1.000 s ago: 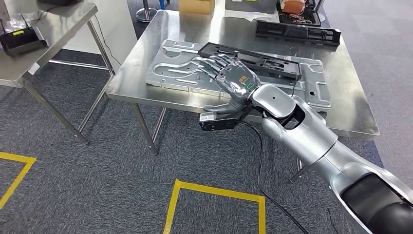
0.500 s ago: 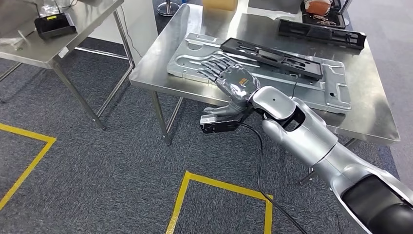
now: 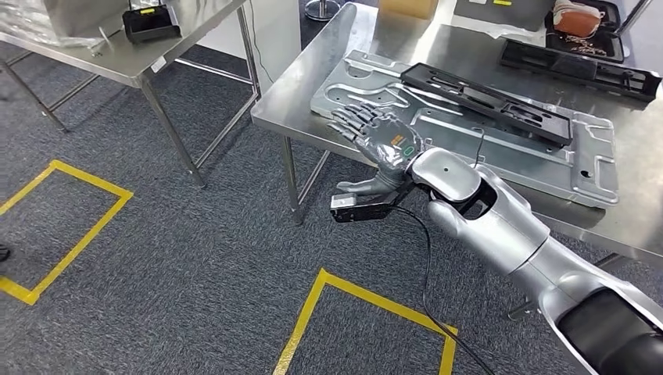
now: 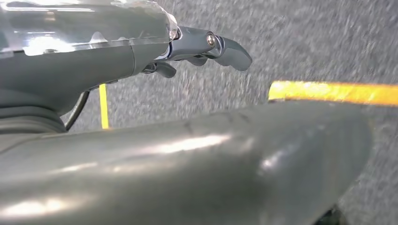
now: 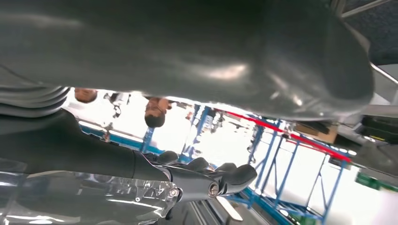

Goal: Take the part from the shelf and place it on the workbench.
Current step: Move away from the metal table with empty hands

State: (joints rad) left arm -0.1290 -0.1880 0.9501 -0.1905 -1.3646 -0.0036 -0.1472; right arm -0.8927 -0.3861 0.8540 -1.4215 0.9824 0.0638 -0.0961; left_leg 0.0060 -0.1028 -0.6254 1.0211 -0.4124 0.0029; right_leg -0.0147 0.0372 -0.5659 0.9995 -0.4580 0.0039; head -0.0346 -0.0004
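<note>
While diagonal on workbench [image 3: 313, 109], part [image 3: 485, 101]

The right arm [image 3: 500, 223] was silver with a black upper section. Its hand [image 3: 381, 144] had dark grey fingers [image 3: 350, 119], a clear cover with an orange-and-green mark. A black cable [image 3: 424, 266] hung from the wrist.

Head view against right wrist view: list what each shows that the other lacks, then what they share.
Head view alone: the steel workbench bearing a grey metal plate with a long black part lying on it, a second black part farther back, another table, and yellow floor tape. Right wrist view alone: blue racking and people in a bright background. Both share the right hand, empty, its fingers loosely extended.
</note>
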